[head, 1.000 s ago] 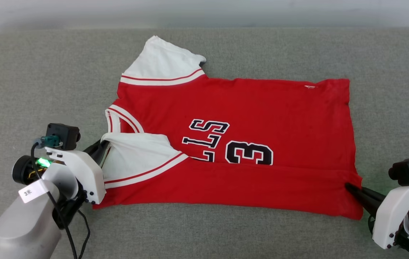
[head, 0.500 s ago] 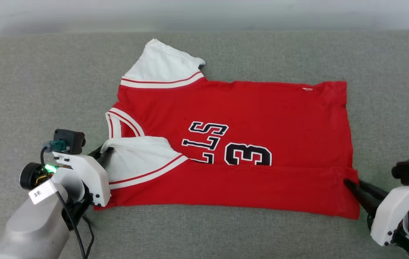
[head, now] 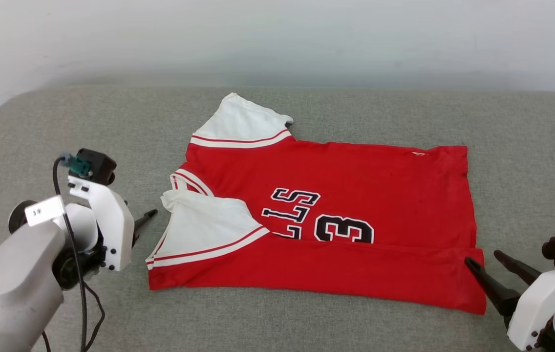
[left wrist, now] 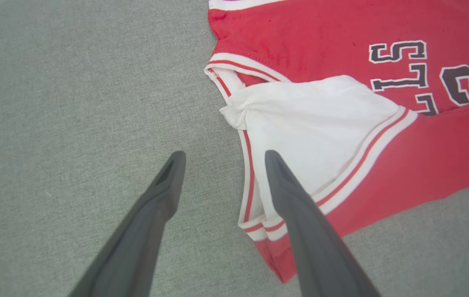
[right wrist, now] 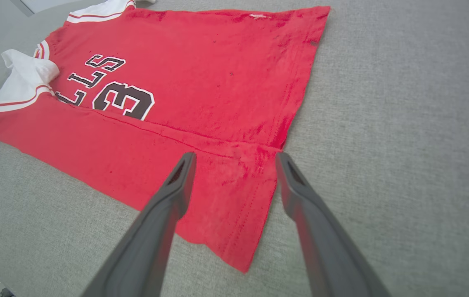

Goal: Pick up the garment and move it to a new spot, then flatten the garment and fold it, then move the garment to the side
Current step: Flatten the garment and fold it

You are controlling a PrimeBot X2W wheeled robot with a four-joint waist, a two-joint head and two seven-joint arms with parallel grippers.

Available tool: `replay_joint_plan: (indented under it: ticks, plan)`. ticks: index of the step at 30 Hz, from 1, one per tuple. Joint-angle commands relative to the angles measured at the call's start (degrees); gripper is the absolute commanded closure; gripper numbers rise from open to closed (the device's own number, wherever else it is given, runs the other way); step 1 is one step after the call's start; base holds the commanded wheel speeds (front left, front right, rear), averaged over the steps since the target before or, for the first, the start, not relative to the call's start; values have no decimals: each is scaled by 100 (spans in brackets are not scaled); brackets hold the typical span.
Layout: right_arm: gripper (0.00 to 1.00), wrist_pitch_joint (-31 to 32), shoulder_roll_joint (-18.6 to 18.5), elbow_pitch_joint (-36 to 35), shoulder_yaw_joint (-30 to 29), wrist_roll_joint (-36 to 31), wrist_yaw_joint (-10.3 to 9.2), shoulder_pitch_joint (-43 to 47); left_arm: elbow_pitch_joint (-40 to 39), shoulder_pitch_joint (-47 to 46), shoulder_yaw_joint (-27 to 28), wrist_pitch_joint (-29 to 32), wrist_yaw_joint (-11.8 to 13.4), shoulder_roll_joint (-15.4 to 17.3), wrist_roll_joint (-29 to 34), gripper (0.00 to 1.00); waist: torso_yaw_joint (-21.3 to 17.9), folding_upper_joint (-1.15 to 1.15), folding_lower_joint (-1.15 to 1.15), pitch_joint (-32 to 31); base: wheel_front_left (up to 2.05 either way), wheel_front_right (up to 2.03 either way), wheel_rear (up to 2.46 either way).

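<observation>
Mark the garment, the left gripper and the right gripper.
garment [head: 380, 190]: head view, plain red cloth above the 3.
left gripper [left wrist: 223, 154]: left wrist view, midway between its fingertips.
right gripper [right wrist: 235, 154]: right wrist view, midway between its fingertips.

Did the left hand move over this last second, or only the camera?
Yes. The left hand backed off leftward from the garment: its fingertips were tucked at the folded white sleeve, and now bare grey cushion separates them.

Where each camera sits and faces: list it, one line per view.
Head: on the head, looking forward-down at the garment on the grey cushion; left end effector and right end effector show.
Left wrist: along its fingers at the white sleeve.
Right wrist: along its fingers at the hem corner.
Shared: all three see the "3".
</observation>
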Motion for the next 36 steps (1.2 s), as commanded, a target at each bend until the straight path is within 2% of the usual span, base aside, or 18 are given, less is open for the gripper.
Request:
replay_joint_plan:
  ticks: [1,7,12,17,24,31,32,33,36]
  plan:
    - [0,23,50,-36,-25,-41,-5,61,-89,-63,-64,155,0,58,-72,0,27,0,0,-32,0,0,0]
    - [0,141,168,-162,-148,-164,-5,176,-625,-257,-383,1330,0,340,-501,0,43,0,0,-59,0,0,0]
    - [0,214,216,-240,-229,-221,-5,174,-781,-298,-638,1947,0,429,-647,0,8,0,0,11,0,0,0]
    - [0,273,260,-312,-247,-254,-5,62,-643,-187,-797,2135,0,394,-716,0,-79,0,0,159,0,0,0]
    - [0,285,281,-343,-228,-317,-5,-104,-253,-47,-901,1953,-1,195,-789,0,-200,0,0,420,0,0,0]
    - [0,266,245,-299,-170,-306,-5,-233,54,138,-1256,2038,10,16,-868,0,-266,0,0,532,0,0,0]
    - [0,269,230,-292,-165,-299,-5,-249,75,154,-1300,2031,10,2,-901,54,-272,0,0,531,0,0,0]
    - [0,275,208,-287,-158,-300,-5,-268,65,165,-1339,2012,10,-6,-933,100,-273,0,0,523,0,0,0]
    - [0,314,106,-330,-134,-343,-5,-351,29,162,-1384,1890,8,46,-998,100,-273,0,0,450,0,0,0]
